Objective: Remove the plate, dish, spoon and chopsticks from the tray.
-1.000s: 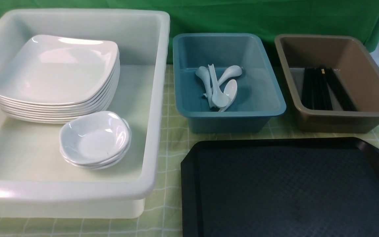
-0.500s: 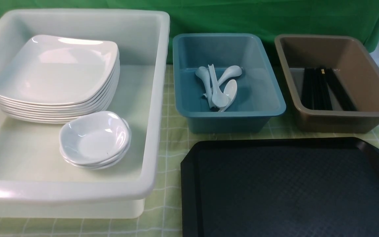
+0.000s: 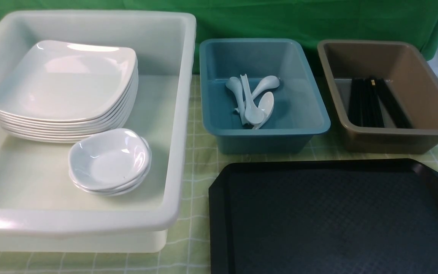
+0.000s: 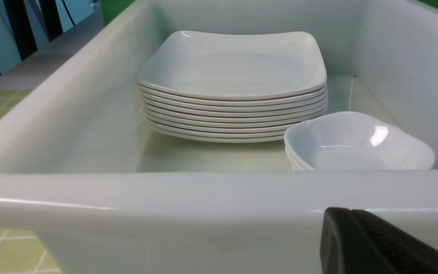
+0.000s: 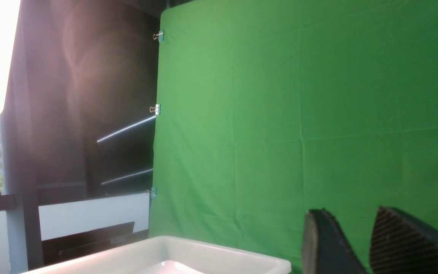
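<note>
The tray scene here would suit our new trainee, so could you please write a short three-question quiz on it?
1. True or false: the tray has a plate lying on it.
2. Which tub holds the chopsticks? A) white tub B) teal tub C) brown tub
3. Fill in: the small dishes sit in the white tub beside the stack of ____.

Key:
1. False: nothing lies on the part of the tray in view.
2. C; the spoons are in the teal tub.
3. plates.
</note>
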Robot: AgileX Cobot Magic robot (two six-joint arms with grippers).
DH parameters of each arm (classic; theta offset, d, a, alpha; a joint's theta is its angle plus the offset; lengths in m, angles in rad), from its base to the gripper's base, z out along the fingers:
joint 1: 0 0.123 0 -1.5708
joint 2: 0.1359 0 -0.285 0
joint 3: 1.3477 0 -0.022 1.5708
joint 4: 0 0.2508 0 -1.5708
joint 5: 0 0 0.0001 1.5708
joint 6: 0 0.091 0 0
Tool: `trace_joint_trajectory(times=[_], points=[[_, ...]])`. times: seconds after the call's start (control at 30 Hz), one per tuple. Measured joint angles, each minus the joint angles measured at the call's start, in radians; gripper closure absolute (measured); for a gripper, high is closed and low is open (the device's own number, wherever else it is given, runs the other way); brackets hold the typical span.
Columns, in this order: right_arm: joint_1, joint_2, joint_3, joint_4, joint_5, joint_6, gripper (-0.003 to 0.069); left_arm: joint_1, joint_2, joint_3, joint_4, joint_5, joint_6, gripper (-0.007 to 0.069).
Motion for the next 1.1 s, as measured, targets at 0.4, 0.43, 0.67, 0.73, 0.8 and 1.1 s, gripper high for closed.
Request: trace_joint_trajectory(times=[0.4,0.43,0.67,0.73,0.8,1.1], points=[[0.000,0.000,0.000,0.000,0.000,0.000,0.0423,0.000,0.000,0.000,0.000,0.000,0.000,0.0621],[0.000,0.000,0.000,0.000,0.000,0.000,0.0423,0.000,0.000,0.000,0.000,0.000,0.000,0.0621],[0.000,-0.001,0.004,0.031,0.002,-0.046,0.0422,0.000,0.000,0.000,0.000,0.000,0.000,0.0621],[0.000,0.000,0.019,0.112,0.031,-0.127,0.0422,0.000,0.000,0.000,0.000,0.000,0.000,0.0621],[0.000,0.001,0.031,0.152,0.049,-0.160,0.0422,0.000,0.000,0.000,0.000,0.000,0.000,0.0621],[0.000,0.014,0.176,0.229,0.173,-0.283,0.0422,0.000,0.000,0.000,0.000,0.001,0.000,0.0621]])
